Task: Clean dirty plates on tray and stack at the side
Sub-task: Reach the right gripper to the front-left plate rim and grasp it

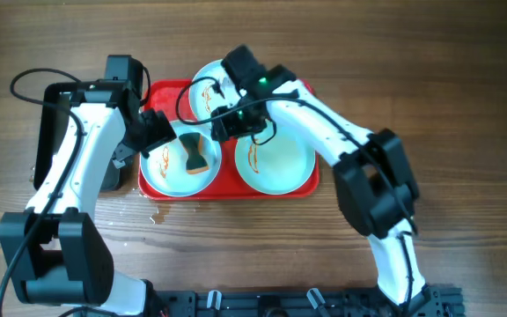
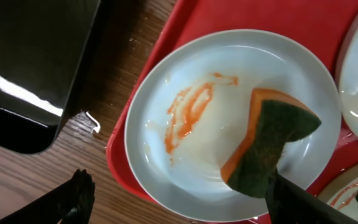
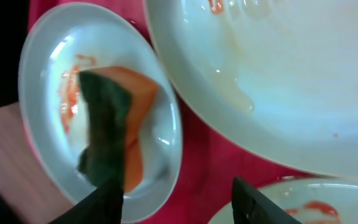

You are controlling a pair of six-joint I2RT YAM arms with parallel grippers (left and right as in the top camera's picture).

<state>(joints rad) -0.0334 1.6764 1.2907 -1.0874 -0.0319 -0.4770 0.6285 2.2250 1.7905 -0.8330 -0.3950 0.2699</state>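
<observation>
- Looking down from overhead, the red tray (image 1: 228, 187) sits mid-table and carries all three plates (image 1: 274, 163): one far, two near, side by side.
- A green-and-orange sponge (image 1: 194, 155) lies on the near-left plate (image 1: 161, 176).
- The right arm covers much of the far plate.
- The left wrist view adds an orange smear (image 2: 188, 112) beside the sponge.
- It also shows the left gripper (image 2: 178, 190), jaws wide, holding nothing.
- The right wrist view shows the right gripper (image 3: 176, 186), jaws partly apart over the tray and empty.
- A black pan (image 2: 30, 56) stands just left of the tray on the wooden table (image 1: 465, 88).
</observation>
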